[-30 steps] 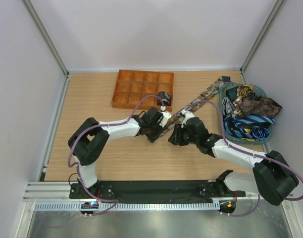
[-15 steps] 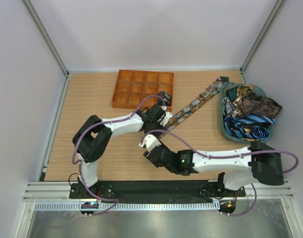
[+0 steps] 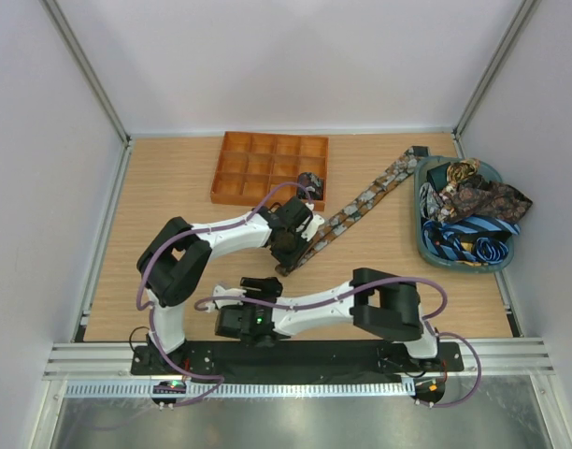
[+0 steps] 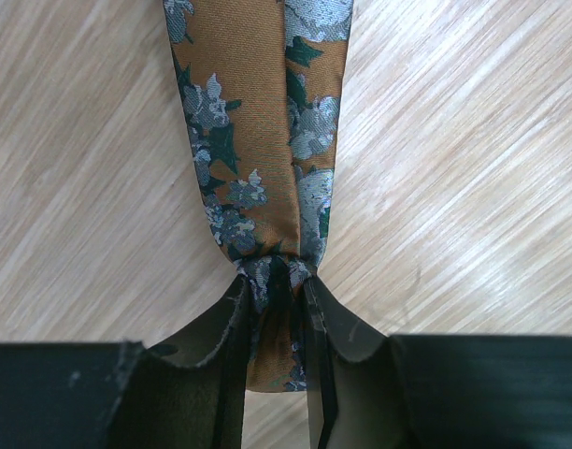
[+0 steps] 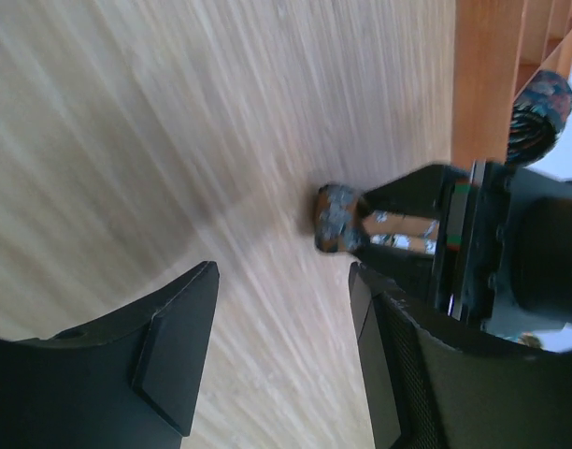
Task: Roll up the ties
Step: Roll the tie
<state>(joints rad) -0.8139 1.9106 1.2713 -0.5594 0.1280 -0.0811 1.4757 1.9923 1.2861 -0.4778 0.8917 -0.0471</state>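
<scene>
The left gripper (image 4: 278, 301) is clamped on the narrow end of a brown-gold paisley tie (image 3: 361, 201), which lies flat across the middle of the worktop (image 3: 174, 187) and runs diagonally to the far right, where its wide end reaches the teal basket (image 3: 421, 229). The right gripper (image 5: 284, 281) hovers by the near edge with its fingers well apart and nothing between them. A rolled tie (image 3: 311, 181) sits in the near right compartment of the orange tray (image 3: 249, 198) at the far edge, while more paisley ties (image 3: 478, 198) and blue striped ties (image 3: 468, 238) are heaped in the basket.
</scene>
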